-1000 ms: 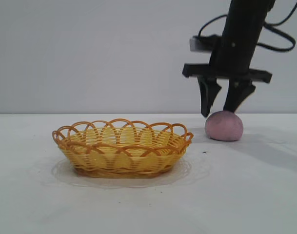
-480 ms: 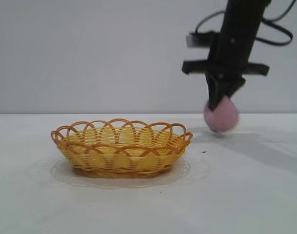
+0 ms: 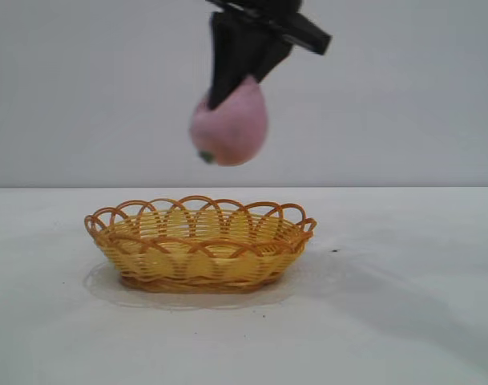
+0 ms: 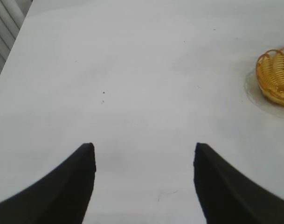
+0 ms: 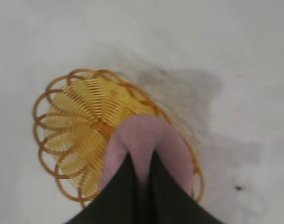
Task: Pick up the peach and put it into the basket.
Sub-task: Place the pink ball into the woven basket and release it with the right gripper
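My right gripper (image 3: 235, 90) is shut on the pink peach (image 3: 229, 126) and holds it in the air well above the yellow wicker basket (image 3: 199, 243), which stands on the white table. In the right wrist view the peach (image 5: 144, 135) bulges out on both sides of my closed gripper (image 5: 141, 161), with the basket (image 5: 72, 135) below it. My left gripper (image 4: 144, 151) is open and empty over bare table; the basket's edge (image 4: 276, 77) shows far off in that view.
The white table (image 3: 404, 305) stretches out around the basket. A small dark speck (image 3: 335, 251) lies to the right of the basket. A plain grey wall stands behind.
My right gripper closed on the peach, lifted it off the table at the right and carried it up and to the left, over the basket.
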